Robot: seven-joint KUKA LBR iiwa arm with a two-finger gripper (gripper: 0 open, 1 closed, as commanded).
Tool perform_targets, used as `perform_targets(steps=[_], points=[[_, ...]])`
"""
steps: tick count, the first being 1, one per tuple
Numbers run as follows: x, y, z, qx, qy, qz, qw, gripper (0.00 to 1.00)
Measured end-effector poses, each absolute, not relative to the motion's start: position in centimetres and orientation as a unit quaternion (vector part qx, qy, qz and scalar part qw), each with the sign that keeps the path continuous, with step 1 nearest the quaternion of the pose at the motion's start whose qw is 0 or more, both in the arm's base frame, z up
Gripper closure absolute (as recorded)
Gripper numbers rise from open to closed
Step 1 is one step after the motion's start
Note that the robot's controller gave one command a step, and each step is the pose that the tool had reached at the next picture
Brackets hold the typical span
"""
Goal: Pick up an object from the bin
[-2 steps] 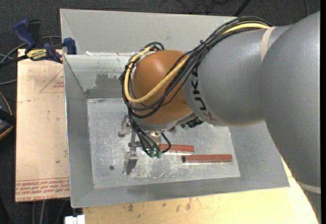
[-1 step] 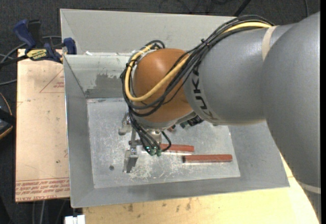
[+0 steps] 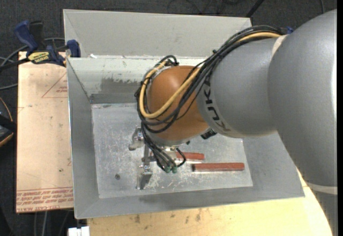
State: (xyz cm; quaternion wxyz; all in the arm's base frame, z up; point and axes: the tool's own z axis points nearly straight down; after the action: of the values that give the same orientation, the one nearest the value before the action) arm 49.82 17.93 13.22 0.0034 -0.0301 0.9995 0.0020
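Pincer (image 3: 143, 176) hangs low at the scuffed floor of the grey bin (image 3: 80, 138), toward the view's lower edge, under the arm's orange cover (image 3: 171, 102); whether it is open or closed cannot be told. To its right lie 2 reddish-brown flat bars, a short bar (image 3: 195, 156) and just below it a longer bar (image 3: 220, 167), both apart from the pincer.

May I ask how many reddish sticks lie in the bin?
2. The long stick lies on the floor, lower right in view; the shorter stick above it, partly under the arm, which may hide more.
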Motion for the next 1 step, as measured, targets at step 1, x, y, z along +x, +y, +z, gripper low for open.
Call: perform_targets(steps=[1], points=[[50.63,11.73,11.81,-0.007,1.0,0.001,-0.002,0.0]])
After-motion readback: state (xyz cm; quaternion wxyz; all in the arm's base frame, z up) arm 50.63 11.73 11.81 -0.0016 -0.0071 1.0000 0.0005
